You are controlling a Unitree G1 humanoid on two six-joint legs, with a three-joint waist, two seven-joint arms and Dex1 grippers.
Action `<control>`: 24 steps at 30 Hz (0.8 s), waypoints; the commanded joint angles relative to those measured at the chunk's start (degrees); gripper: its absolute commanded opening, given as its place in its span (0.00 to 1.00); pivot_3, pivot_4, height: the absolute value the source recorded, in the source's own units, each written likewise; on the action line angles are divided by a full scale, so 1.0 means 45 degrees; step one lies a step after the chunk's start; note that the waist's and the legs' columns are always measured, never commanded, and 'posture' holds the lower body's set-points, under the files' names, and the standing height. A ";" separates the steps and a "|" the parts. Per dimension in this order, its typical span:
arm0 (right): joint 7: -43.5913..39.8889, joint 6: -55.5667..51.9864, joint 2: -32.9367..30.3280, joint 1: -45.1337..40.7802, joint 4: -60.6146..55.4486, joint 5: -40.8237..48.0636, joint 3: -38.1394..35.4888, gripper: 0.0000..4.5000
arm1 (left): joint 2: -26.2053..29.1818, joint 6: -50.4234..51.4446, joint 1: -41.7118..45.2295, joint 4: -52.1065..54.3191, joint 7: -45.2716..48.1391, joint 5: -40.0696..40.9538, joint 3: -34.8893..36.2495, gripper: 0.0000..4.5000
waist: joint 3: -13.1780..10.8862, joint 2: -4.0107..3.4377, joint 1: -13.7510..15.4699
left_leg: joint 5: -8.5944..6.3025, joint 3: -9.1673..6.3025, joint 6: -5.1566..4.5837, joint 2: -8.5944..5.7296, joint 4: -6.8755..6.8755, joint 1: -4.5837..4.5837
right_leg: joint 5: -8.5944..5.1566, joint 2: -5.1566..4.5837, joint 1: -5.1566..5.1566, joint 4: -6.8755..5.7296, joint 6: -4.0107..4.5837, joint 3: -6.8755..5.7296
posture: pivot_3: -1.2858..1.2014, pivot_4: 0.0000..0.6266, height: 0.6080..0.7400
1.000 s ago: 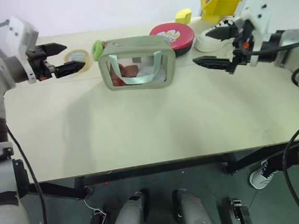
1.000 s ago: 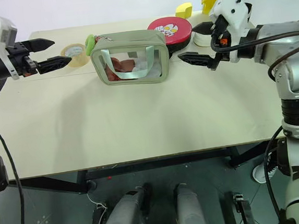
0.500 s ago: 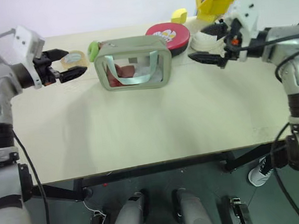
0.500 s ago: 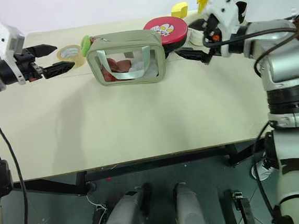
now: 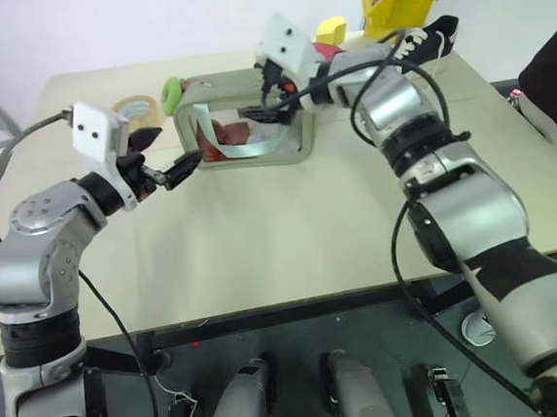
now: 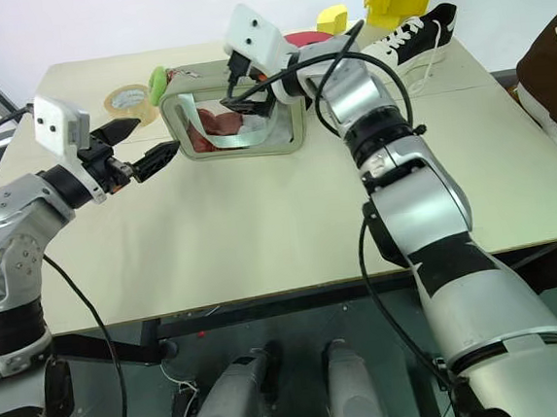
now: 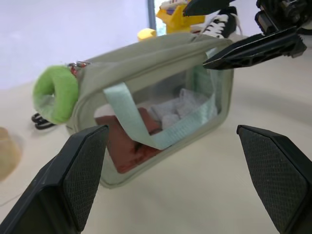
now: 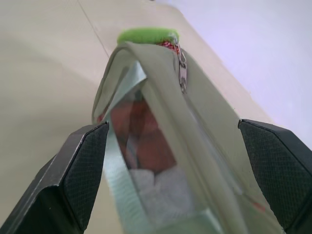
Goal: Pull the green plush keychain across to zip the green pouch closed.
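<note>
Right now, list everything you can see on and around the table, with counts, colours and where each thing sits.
green pouch: one, pale sage with clear front, far middle of the table.
green plush keychain: one, lime, at the pouch's left end.
tape roll: one, tan, left of the keychain.
red pad: one, round, behind the pouch, mostly hidden by the right arm.
yellow block: one, far edge.
yellow bin: one, far right corner.
sneaker: one, black and white, beside the bin.
table: one, beige.
left gripper: open, near the pouch's left side.
right gripper: open, over the pouch's top edge.
</note>
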State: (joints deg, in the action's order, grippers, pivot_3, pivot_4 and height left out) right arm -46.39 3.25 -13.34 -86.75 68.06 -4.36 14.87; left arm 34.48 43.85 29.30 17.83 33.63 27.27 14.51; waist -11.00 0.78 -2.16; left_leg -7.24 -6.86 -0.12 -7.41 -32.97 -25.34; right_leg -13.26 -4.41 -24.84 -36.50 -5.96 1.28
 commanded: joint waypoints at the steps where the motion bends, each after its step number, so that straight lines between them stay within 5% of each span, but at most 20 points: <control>1: 0.0076 0.0730 0.0272 -0.0608 0.0949 -0.0923 0.0277 0.98 | 0.0007 0.0124 -0.0089 0.0796 -0.0373 0.0328 0.0211 0.99 | 0.0000 0.0000 -0.0037 | 0.0000 0.0001 0.0000 0.0001 0.0000 0.0001 | 0.0000 0.0002 -0.0002 -0.0002 0.0000 0.0001 | 0.52 0.24 1.00; 8: 0.1394 0.0801 0.0336 -0.0598 0.1764 -0.2702 0.0866 0.98 | 0.0311 0.0172 0.0203 0.0652 -0.0539 0.0590 0.0389 0.99 | 0.0000 -0.0001 -0.0077 | 0.0007 0.0007 0.0013 0.0002 0.0010 0.0000 | -0.0003 0.0008 -0.0045 -0.0071 0.0005 0.0015 | 0.52 0.24 1.00; 11: 0.1523 0.0950 0.0295 -0.0636 0.1813 -0.3119 0.0952 0.81 | 0.0402 0.0061 0.0345 0.0511 -0.0556 0.0594 0.0247 1.00 | 0.0000 -0.0001 -0.0071 | 0.0006 0.0007 0.0015 -0.0001 0.0010 0.0001 | -0.0005 0.0006 -0.0048 -0.0081 0.0006 0.0015 | 0.52 0.24 1.00; 18: 0.1677 0.1152 0.0193 -0.0799 0.1766 -0.3203 0.0486 0.04 | 0.0455 -0.0214 0.0674 0.0022 -0.0404 0.0502 -0.0043 1.00 | 0.0000 -0.0001 -0.0089 | 0.0006 0.0007 0.0017 -0.0002 0.0015 0.0004 | -0.0005 0.0008 -0.0050 -0.0083 0.0006 0.0015 | 0.52 0.24 1.00; 24: 0.1314 0.1229 0.0046 -0.1016 0.1630 -0.3040 -0.0011 0.01 | 0.0481 -0.0497 0.0905 -0.0435 -0.0255 0.0368 -0.0183 1.00 | 0.0000 -0.0002 -0.0093 | 0.0007 0.0008 0.0018 -0.0002 0.0016 0.0003 | -0.0005 0.0008 -0.0054 -0.0084 0.0006 0.0016 | 0.52 0.24 1.00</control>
State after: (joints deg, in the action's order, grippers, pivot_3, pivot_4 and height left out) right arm -39.95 8.21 -12.47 -89.10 76.17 -18.87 16.17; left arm 35.79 43.10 31.93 15.30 32.31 29.21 13.47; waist -11.00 0.77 -2.58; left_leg -7.21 -6.82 -0.03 -7.42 -32.90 -25.32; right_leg -13.28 -4.37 -25.08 -36.89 -5.93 1.36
